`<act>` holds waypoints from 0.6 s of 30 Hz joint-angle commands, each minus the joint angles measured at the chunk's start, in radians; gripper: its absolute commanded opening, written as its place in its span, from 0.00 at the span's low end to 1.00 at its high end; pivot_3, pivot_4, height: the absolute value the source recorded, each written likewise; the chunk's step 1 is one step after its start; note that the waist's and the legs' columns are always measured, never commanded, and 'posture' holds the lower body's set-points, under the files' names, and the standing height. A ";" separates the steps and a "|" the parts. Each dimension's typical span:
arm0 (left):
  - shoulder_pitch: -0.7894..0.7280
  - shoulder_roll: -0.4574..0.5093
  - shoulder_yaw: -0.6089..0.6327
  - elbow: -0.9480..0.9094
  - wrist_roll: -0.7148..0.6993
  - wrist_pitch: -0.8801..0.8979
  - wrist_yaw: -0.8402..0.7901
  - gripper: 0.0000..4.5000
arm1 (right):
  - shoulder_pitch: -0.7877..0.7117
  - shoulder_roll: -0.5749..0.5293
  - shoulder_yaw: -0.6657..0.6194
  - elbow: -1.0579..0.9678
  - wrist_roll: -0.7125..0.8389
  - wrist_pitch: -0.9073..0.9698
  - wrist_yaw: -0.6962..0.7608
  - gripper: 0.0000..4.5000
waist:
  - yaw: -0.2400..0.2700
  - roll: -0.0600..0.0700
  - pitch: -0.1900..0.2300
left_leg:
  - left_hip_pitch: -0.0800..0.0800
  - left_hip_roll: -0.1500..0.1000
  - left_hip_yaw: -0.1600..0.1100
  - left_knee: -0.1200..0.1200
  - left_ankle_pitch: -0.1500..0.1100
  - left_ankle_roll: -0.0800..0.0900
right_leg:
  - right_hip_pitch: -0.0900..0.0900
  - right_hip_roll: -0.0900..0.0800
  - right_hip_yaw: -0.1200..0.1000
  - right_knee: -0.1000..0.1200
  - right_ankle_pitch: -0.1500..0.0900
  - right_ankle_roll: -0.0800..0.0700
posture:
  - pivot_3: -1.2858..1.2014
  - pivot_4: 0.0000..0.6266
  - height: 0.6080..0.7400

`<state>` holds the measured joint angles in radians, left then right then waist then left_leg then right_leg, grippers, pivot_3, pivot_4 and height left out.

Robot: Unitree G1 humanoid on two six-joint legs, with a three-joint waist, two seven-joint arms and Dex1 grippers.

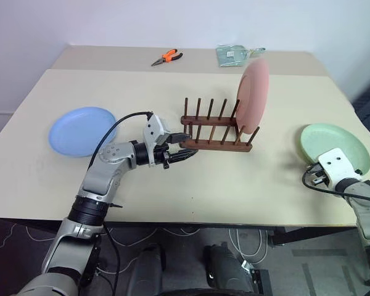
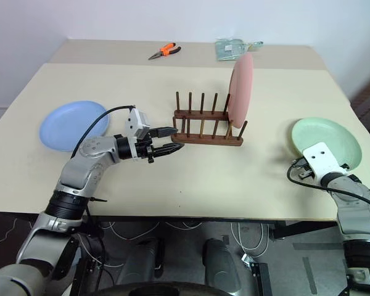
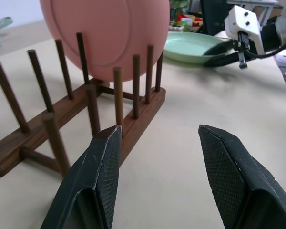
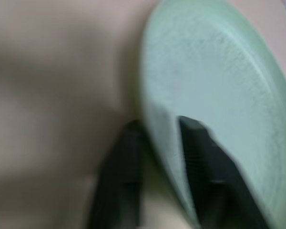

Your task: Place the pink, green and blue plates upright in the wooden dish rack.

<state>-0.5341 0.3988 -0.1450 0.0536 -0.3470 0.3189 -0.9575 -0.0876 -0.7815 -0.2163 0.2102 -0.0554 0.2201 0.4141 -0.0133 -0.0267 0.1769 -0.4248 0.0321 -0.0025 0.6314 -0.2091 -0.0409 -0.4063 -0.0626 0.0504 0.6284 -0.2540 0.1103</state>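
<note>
The pink plate (image 1: pixel 254 95) stands upright at the right end of the wooden dish rack (image 1: pixel 213 132), between its last pegs. On the table's left side the blue plate (image 1: pixel 81 131) lies flat. Flat on the right side is the green plate (image 1: pixel 336 142); my right gripper (image 4: pixel 157 138) has one finger above and one below its near rim and is closing on it. My left gripper (image 1: pixel 184 148) hovers level at the rack's left end, pointing along it, open, with only bare table between its fingers (image 3: pixel 105 167).
Orange-handled pliers (image 1: pixel 166 58) and a pale green packet (image 1: pixel 234 54) lie on the far table section. The rack's other peg slots stand free. The table's front edge (image 1: pixel 191 221) runs close below both arms.
</note>
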 commanded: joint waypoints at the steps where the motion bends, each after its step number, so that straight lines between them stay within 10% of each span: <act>1: 0.007 0.010 0.019 -0.037 -0.001 -0.010 0.004 0.59 | 0.003 -0.034 -0.036 -0.039 -0.022 -0.038 -0.027 0.01 | 0.000 0.000 0.000 | 0.000 0.000 0.000 0.000 0.000 0.000 | 0.000 0.000 0.000 0.000 0.000 0.000 | 0.52 0.24 0.90; 10: -0.020 0.014 0.078 0.086 0.056 -0.125 0.084 0.59 | -0.143 -0.038 -0.156 -0.473 -0.008 -0.052 -0.116 0.01 | -0.007 0.004 0.001 | 0.001 0.000 0.000 0.000 0.000 0.000 | -0.001 0.001 0.001 0.002 0.000 0.000 | 0.52 0.24 0.90; 18: -0.050 0.016 0.108 0.197 0.081 -0.210 0.102 0.59 | -0.589 0.167 -0.071 -0.849 0.718 0.335 -0.076 0.01 | 0.007 0.000 -0.001 | 0.000 0.002 -0.004 -0.001 -0.001 0.001 | 0.000 0.001 -0.004 0.001 0.002 0.003 | 0.52 0.24 0.90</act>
<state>-0.5636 0.4126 -0.0521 0.2609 -0.2671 0.1350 -0.8527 -0.6603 -0.6506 -0.2996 -0.5917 0.4886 0.4615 0.3583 -0.0064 -0.0272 0.1763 -0.4258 0.0337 -0.0066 0.6301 -0.2100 -0.0396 -0.4057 -0.0624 0.0461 0.6292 -0.2520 0.1138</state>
